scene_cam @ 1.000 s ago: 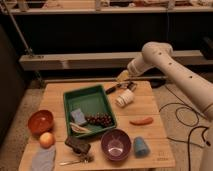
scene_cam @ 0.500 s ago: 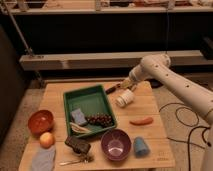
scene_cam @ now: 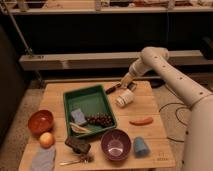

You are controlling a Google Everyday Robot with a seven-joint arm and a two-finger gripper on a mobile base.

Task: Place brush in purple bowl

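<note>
The gripper (scene_cam: 124,85) hangs well above the far edge of the bench (scene_cam: 152,107), at the end of the pale arm that reaches in from the right. The brush (scene_cam: 112,89) lies below the gripper, its dark thin shape slanting out to the gripper's left and slightly nearer the camera, by the far right corner of the green tray (scene_cam: 92,102); whether the gripper is closed on it cannot be told. Just in front of the gripper sits a white cylindrical object (scene_cam: 125,98). The purple bowl (scene_cam: 116,144) stands well apart from the gripper, at the near edge of the bench, with a blue cup (scene_cam: 140,146) just beside it on the right and a dark block (scene_cam: 77,145) to its left
</note>
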